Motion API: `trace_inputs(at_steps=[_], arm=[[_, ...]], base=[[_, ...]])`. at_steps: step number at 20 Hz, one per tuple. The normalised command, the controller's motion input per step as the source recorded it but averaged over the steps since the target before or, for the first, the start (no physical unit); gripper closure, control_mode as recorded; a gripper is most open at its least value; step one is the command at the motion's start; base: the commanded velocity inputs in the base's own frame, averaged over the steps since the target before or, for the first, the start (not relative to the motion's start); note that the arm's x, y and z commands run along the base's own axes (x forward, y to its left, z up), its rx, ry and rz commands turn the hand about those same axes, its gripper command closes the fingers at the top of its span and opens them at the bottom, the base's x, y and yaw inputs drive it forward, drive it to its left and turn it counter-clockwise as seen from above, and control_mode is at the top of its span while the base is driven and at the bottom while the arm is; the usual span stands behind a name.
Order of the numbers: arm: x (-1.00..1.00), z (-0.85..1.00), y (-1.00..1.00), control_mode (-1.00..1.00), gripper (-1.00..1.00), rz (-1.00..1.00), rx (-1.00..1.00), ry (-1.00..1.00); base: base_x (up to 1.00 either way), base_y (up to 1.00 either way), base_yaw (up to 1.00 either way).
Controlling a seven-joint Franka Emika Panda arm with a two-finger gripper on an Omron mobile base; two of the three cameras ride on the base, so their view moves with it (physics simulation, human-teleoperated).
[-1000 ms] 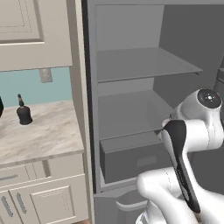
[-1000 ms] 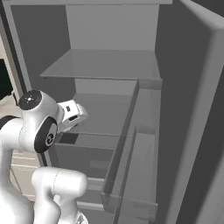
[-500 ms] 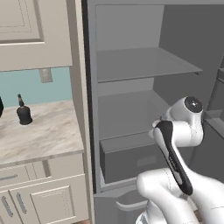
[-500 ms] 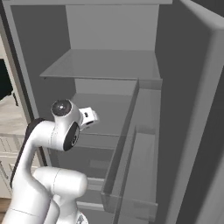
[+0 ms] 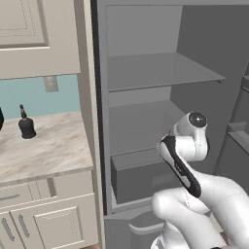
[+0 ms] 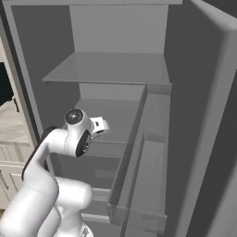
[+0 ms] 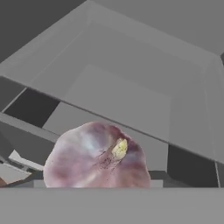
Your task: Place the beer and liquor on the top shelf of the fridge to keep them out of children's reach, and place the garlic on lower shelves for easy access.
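Kitchen walls in pale teal and cream cabinets are sitting off to our left, well away from our claw, and the tall fridge (image 5: 146, 29) is standing open ahead of us, a dark-grey box with flat matte walls. We are looking at the top shelf of the fridge (image 5: 160, 70), a thin smooth grey plate well above our claw. Below it, a grey drawer box (image 5: 141, 172) with square edges is sitting near the level of our hand. In the hand view an open grey tray shape with sloping walls is spreading out beyond our claw.

Our white arm is folding at the elbow and reaching forward into the middle of the fridge, with the wrist turned toward the interior.

Far to our left, on the veined marble counter (image 5: 44, 151), the liquor (image 5: 26, 125) is standing upright, a squat black bottle with its thin neck pointing up.

We are holding the garlic (image 7: 98, 159) in our claw: it is filling the space right in front of the hand camera, a rounded pinkish-purple bulb with faint streaks, its small yellowish tip pointing back toward the camera. Our fingertips themselves are hidden behind the bulb.
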Motion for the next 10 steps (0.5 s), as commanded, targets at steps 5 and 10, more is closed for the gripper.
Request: trace_inputs(at_steps=[5, 10], arm=[[0.47, 0.0, 0.0, -1.0, 1.0, 0.0, 0.0, 0.07], [0.4, -0.12, -0.04, -1.0, 1.0, 0.0, 0.02, 0.0]], base=[[0.0, 0.0, 0.0], [0.0, 0.0, 0.0]])
